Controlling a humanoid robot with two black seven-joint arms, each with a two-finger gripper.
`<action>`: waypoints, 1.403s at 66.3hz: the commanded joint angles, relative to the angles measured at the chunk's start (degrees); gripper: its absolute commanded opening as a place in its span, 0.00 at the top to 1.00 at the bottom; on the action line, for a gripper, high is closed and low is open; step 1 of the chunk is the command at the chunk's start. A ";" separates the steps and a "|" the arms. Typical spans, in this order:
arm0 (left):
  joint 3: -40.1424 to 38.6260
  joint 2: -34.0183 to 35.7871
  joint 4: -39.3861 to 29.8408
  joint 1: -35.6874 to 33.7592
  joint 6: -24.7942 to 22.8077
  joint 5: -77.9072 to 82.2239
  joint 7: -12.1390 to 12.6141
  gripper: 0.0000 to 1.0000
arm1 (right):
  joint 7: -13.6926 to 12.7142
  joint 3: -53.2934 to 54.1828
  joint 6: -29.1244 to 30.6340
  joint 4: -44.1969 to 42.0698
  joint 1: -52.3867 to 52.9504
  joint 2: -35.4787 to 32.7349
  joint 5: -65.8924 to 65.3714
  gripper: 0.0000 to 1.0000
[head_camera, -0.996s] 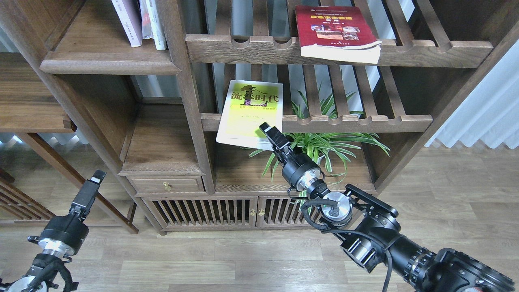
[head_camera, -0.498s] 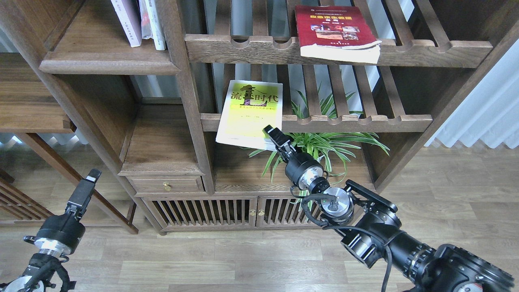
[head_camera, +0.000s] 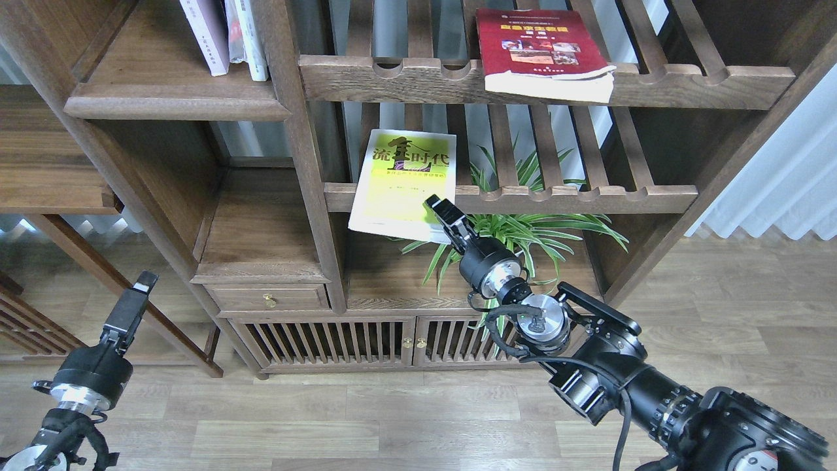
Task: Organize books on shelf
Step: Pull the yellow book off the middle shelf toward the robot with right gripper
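Observation:
The yellow-green book lies flat on the lower slatted rack, its front end hanging over the rail. My right gripper overlaps that book's lower right corner; its fingers cannot be told apart. The dark red book lies flat on the upper slatted rack, poking past the front rail. The pale lavender book stands upright on the shelf at the upper left. My left gripper hangs low at the left, far from all books, seen edge-on.
White books stand beside the lavender one against the upright post. A green plant sits under the lower rack, just behind my right wrist. A drawer and slatted cabinet doors lie below.
My right gripper dipped slightly right, then came back up against the yellow-green book's corner. My left gripper has moved a little higher and leftward. The books have not moved.

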 commanded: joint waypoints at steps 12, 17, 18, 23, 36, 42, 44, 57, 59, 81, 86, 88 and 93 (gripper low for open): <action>-0.49 0.00 0.79 -0.03 0.00 -0.24 0.00 0.00 | -0.49 -0.59 7.18 0.72 -0.61 0.00 0.26 0.90; -0.49 0.00 1.14 -0.03 0.00 -0.32 0.00 0.00 | -0.93 -1.81 10.43 1.51 -1.05 0.00 0.35 0.94; -0.49 0.00 1.14 -0.03 0.00 -0.32 0.00 0.00 | -1.02 -1.99 10.70 1.60 -1.14 0.00 0.26 0.95; -0.49 0.00 1.32 -0.03 0.00 -1.03 0.09 0.00 | -1.11 -2.26 11.32 2.83 -2.28 0.00 0.26 0.95; -0.49 0.00 2.37 -0.03 0.00 -1.73 0.18 0.00 | -0.85 -0.86 11.67 9.33 -5.97 0.00 0.17 0.95; -0.40 0.00 2.99 -0.03 0.00 -1.73 0.18 0.00 | -0.85 1.17 11.67 12.50 -8.08 0.00 -0.09 0.95; -0.31 0.00 3.16 -0.03 0.00 -1.73 0.18 0.00 | -0.76 1.78 11.67 13.46 -8.96 0.00 -0.26 0.95; 0.56 -0.09 3.60 -0.03 0.00 -4.62 0.18 0.00 | -0.50 3.01 11.76 20.40 -15.98 0.00 -1.40 0.95; 0.65 -0.26 3.60 -0.03 0.00 -5.24 0.18 0.00 | -0.58 3.36 11.76 21.02 -17.04 0.00 -2.02 0.95; 8.56 -0.53 3.34 -0.47 0.00 -19.04 0.18 0.00 | -1.02 6.09 13.87 27.00 -29.87 0.00 -7.56 0.95; 11.55 -0.18 3.08 -0.56 0.00 -21.59 0.27 0.00 | -1.11 6.09 13.96 28.06 -33.13 0.00 -8.35 0.94; 12.69 -0.09 3.08 -0.56 0.00 -22.73 0.27 0.00 | -1.20 6.09 13.96 28.49 -34.45 0.00 -9.14 0.94; 15.33 0.26 3.08 -1.00 0.00 -26.25 0.35 0.00 | -1.46 6.00 14.13 29.46 -37.17 0.00 -11.16 0.94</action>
